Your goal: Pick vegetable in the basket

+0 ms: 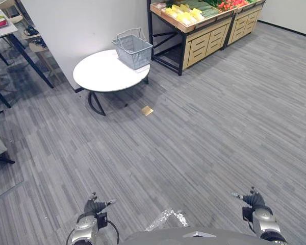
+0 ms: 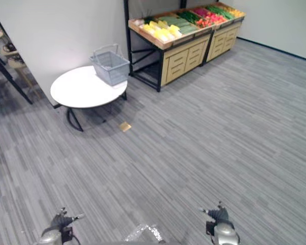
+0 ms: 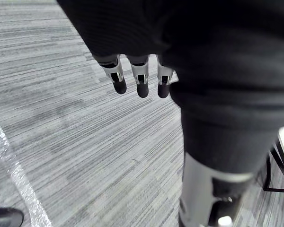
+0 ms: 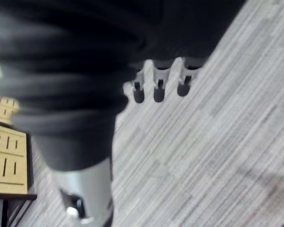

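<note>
No text, label, number or sign can be read. The basket [image 1: 132, 50], the round table [image 1: 99, 75], the wooden produce stand [image 1: 204, 43] and the small tan piece [image 1: 147, 110] on the floor carry no legible marking.
</note>
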Available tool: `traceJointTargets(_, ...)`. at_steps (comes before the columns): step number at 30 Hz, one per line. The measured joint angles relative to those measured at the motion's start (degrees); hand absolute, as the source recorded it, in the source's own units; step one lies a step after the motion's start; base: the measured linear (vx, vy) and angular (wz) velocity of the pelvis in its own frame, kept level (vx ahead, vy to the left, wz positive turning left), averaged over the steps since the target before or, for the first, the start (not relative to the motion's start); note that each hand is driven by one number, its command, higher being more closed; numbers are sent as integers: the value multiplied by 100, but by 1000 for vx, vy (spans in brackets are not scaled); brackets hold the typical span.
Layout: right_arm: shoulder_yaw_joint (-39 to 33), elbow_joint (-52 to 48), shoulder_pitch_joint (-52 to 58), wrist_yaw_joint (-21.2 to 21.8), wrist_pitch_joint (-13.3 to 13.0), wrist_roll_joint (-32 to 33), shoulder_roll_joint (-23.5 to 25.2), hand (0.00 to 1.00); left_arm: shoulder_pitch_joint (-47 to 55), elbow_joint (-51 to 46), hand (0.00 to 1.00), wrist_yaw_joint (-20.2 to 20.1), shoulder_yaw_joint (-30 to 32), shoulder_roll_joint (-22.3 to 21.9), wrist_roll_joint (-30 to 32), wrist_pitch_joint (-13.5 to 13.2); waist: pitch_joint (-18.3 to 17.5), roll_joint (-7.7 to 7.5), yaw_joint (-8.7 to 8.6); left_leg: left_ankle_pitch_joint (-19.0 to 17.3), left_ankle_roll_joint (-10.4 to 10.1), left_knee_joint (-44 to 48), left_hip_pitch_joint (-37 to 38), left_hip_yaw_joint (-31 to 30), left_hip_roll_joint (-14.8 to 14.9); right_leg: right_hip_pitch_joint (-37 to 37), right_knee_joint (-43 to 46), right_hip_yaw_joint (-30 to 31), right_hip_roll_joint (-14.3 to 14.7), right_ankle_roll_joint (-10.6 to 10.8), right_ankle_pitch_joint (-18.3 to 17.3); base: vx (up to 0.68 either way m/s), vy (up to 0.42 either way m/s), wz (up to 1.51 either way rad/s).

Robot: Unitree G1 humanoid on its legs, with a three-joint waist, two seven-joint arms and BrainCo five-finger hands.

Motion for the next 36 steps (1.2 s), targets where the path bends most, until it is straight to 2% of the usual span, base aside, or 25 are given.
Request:
traceJointTargets(5, 79, 0, 9, -4, 0, 4, 0, 0, 9, 1, 0, 30, 0, -7, 5, -1, 28, 34, -8, -157, -6, 199, -7, 14, 52, 74, 10, 0, 42, -1, 0, -14, -45, -3)
traceJointTargets(11, 136, 0, 146, -17, 2, 11, 1, 0, 36, 39, 0, 37, 0, -127, 231, 1, 69, 79, -19, -143, 19, 185, -30, -21, 51, 74, 55, -41, 42, -39, -83, -63, -52, 2)
traceJointTargets(18, 68, -2, 145, -20, 7, 39, 2, 0, 43, 51, 0, 36, -2, -144, 231, 7, 75, 63, -36, 38, 12, -17, -270, -150, 53, -299, 168, -190, 49, -69, -135, -5, -39, 11)
traceJointTargets(22, -72, -1, -54, -27, 7, 72, -56, 0, 40, 48, 0, 35, 3, -125, 231, 8, 108, 100, -35, -105, -50, 117, -420, -61, 75, -476, 332, -144, 65, -95, -266, 88, -13, -7)
traceJointTargets(23, -42, -4, -138, -27, 1, 72, -106, 0, 40, 32, 0, 34, 7, -114, 227, 8, 217, 103, -25, -529, -110, 859, -633, 35, 111, -483, 555, -61, 54, -123, -429, 76, -36, -29)
traceJointTargets(24, -4, -8, -254, -27, 0, 71, -198, 0, 36, -4, 0, 29, 4, -115, 226, 8, 331, 189, -18, -975, -248, 1839, -951, 241, 240, -465, 736, -5, 85, -182, -607, 31, -45, -22)
traceJointTargets(25, 21, -9, -287, -26, 1, 69, -248, 0, 26, -9, 0, 30, 7, -111, 222, 7, 373, 200, -29, -1100, -332, 2403, -1166, 367, 321, -450, 791, -5, 89, -233, -714, -14, -51, -5)
traceJointTargets(26, 102, -10, -292, -26, 3, 69, -347, 0, 2, -31, 0, 30, 7, -116, 215, 7, 424, 213, -54, -1124, -381, 3351, -1543, 564, 476, -380, 836, -1, 90, -279, -811, 50, -44, 1)
traceJointTargets(27, 147, -30, -298, -28, 4, 71, -460, 0, -18, -146, 0, 33, 7, -141, 205, 6, 548, 234, -26, -994, -480, 4461, -1974, 785, 727, -173, 841, 28, 94, -346, -900, 176, -26, -12)
traceJointTargets(28, 189, -42, -346, -54, 11, 76, -557, 0, 4, -157, 0, 34, 5, -154, 158, 10, 626, 234, 16, -1148, -435, 5040, -2280, 1068, 1060, 50, 806, 87, 87, -404, -988, 234, -5, -18)
traceJointTargets(30, 191, -41, -456, -81, 13, 86, -611, 0, -1, -159, 0, 33, -1, -156, 158, 10, 643, 260, 23, -1241, -414, 4866, -2475, 1180, 1199, 155, 794, 149, 35, -362, -1007, 213, 47, -21)
traceJointTargets(31, 193, -38, -597, -106, 11, 127, -638, 0, -26, -160, 0, 33, -4, -156, 157, 9, 653, 243, 30, -1233, -411, 4399, -2672, 1247, 1210, 171, 787, 228, -77, -266, -1030, 282, 134, -31)
traceJointTargets(32, 200, -26, -708, -116, 12, 185, -642, 0, -52, -165, 0, 33, -14, -157, 155, 7, 662, 229, 79, -1134, -398, 3894, -2831, 1229, 1166, 205, 741, 292, -211, -212, -1082, 356, 211, -43)
traceJointTargets(33, 212, -21, -818, -125, 11, 246, -651, 0, -70, -167, 0, 33, -98, -159, 146, 4, 679, 200, 141, -750, -410, 3065, -2969, 1223, 1060, 272, 632, 369, -394, -161, -1149, 488, 345, -45)
traceJointTargets(34, 305, -15, -914, -137, 10, 253, -724, 0, -58, -170, 0, 32, -261, -167, 110, -10, 682, 268, 171, -128, -463, 1896, -3021, 1210, 1061, 442, 402, 448, -514, -76, -1252, 450, 368, -44)
traceJointTargets(35, 410, -13, -939, -137, 8, 252, -783, 0, -42, -170, 0, 31, -304, -172, 110, -20, 708, 353, 210, -3, -470, 1633, -3028, 1212, 1110, 524, 334, 466, -507, -4, -1294, 404, 362, -34)
traceJointTargets(36, 485, -5, -942, -141, 4, 253, -793, 0, -18, -165, 0, 32, -328, -166, 109, -22, 720, 367, 252, 366, -414, 1730, -3039, 1245, 1157, 631, 306, 474, -552, 81, -1374, 256, 228, -21)
